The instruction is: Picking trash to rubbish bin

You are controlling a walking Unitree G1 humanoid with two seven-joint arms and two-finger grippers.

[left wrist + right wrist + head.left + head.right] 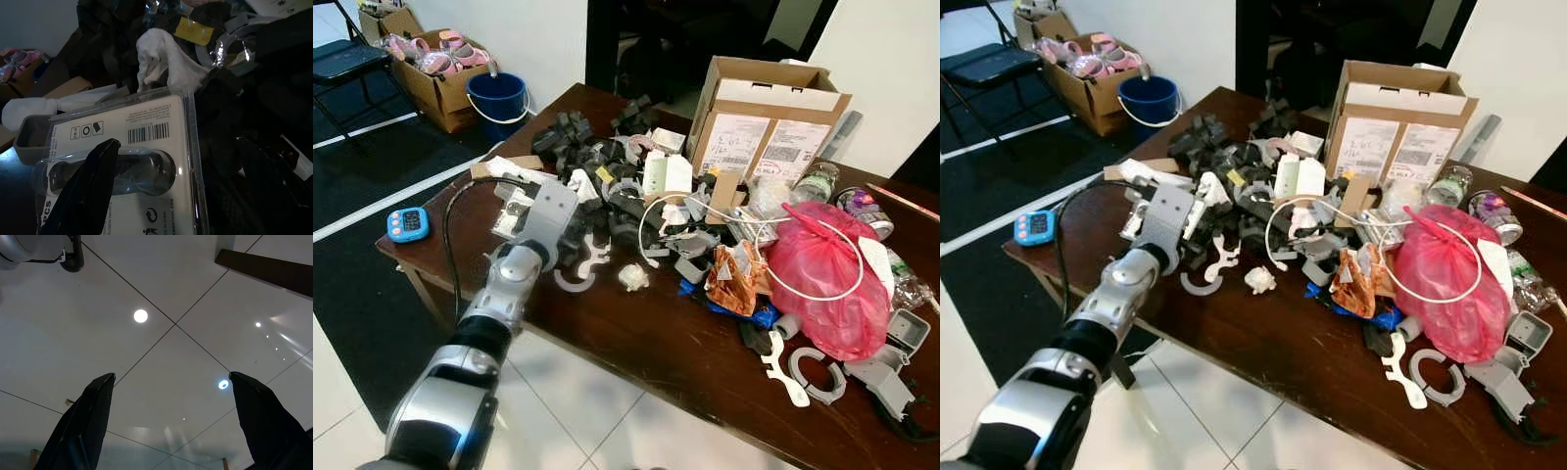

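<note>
A heap of trash covers the brown table (636, 343): black plastic parts (573, 137), a pink bag (822, 274), an orange wrapper (734, 284) and a crumpled white scrap (633, 277). My left gripper (524, 208) reaches over the table's left end at the edge of the heap. It is open over a clear blister pack (146, 142) with a barcode card; one black finger (88, 186) lies across the pack's front, the other is to the right of it. A white tissue (161, 58) lies just beyond the pack. My right gripper (171, 382) hangs open over the tiled floor.
A blue bucket (497, 98) stands on the floor past the table's far left corner, beside a cardboard box of pink items (435, 69). An open cardboard box (764, 127) stands at the table's back. A blue timer (408, 224) lies at the left edge. A folding chair (342, 59) stands far left.
</note>
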